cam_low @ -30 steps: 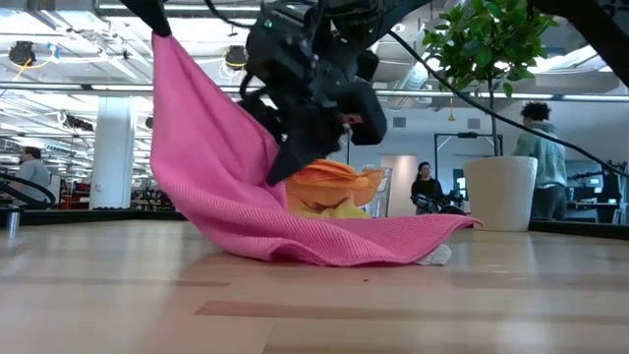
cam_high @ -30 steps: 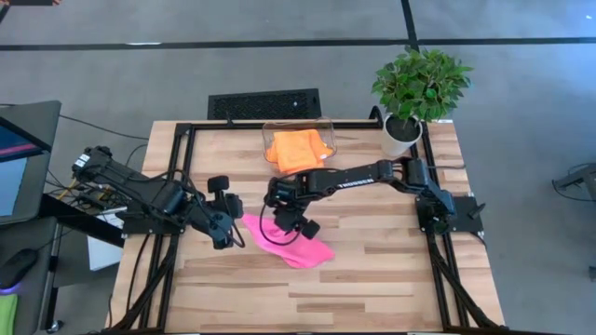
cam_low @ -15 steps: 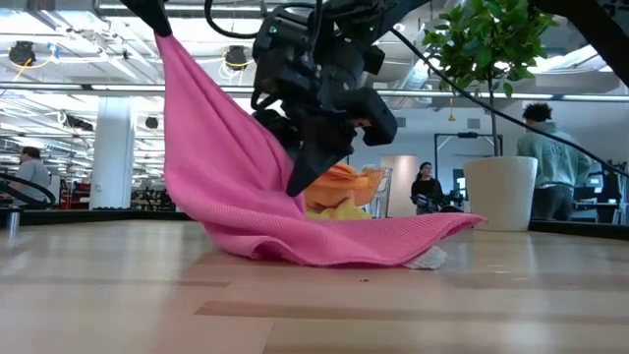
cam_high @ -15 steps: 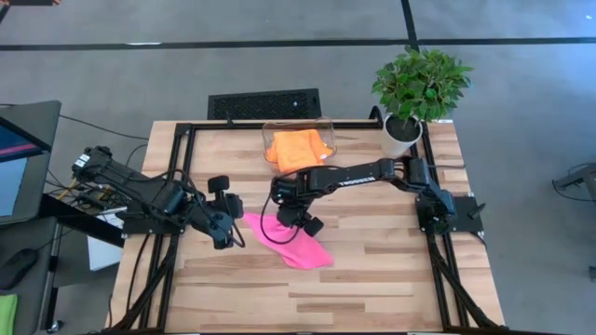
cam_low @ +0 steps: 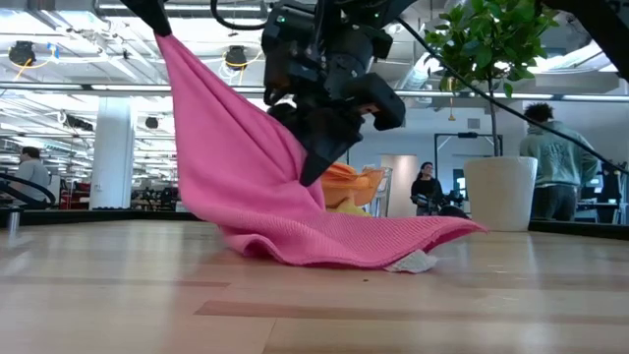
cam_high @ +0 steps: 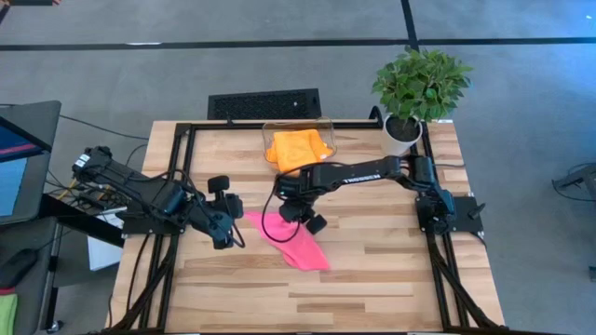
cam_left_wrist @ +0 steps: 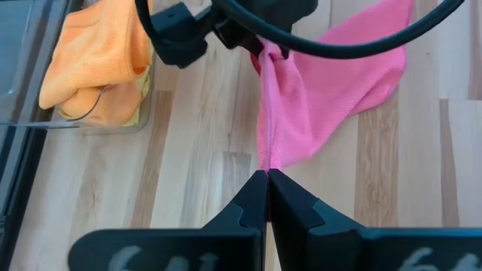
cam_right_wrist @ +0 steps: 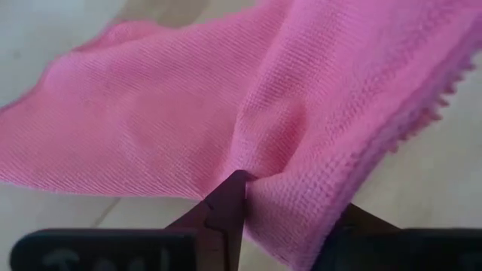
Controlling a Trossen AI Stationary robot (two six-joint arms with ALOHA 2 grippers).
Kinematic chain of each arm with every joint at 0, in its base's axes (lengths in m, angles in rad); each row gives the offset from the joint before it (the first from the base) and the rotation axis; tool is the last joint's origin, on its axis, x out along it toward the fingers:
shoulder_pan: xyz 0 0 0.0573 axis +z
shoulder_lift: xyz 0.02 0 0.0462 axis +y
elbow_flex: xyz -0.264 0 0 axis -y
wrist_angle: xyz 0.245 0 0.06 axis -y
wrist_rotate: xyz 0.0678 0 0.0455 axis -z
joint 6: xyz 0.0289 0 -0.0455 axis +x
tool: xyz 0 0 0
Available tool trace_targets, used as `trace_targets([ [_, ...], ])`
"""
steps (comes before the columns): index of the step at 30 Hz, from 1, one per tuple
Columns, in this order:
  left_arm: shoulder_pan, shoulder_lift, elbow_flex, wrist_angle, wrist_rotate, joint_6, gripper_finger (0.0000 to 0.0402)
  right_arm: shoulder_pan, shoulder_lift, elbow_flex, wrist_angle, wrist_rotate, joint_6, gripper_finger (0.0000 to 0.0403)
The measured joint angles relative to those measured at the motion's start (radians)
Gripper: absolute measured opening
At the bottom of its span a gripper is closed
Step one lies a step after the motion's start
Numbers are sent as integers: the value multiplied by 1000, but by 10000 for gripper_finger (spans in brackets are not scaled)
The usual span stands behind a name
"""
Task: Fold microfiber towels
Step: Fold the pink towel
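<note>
Tabletop: pink towel (cam_high: 300,239) between both jaws

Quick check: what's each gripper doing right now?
Left gripper: shut on a corner of the pink towel.
Right gripper: fingers around a fold of the pink towel, closing on it.

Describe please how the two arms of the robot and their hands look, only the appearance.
Both arms are black, built of jointed segments. The right arm carries white lettering along its long link, and a black cable loops beside its hand. The left hand ends in two dark, flat, wedge-shaped fingers; the left arm shows small wires near its base.
</note>
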Motion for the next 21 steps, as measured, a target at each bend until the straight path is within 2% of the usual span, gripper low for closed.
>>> trace_targets([
  [4,0,0,0,0,0,0,0,-2,-3,0,-39,63,28,122],
  [10,0,-1,0,3,19,0,0,-9,-3,0,-72,69,106,123],
  [15,0,-1,0,5,21,0,0,-7,-2,0,-74,76,106,124],
  [18,0,-1,0,6,21,0,0,-8,-2,0,-75,78,106,115],
  [21,0,-1,0,6,22,0,0,-7,-2,0,-76,78,99,88],
])
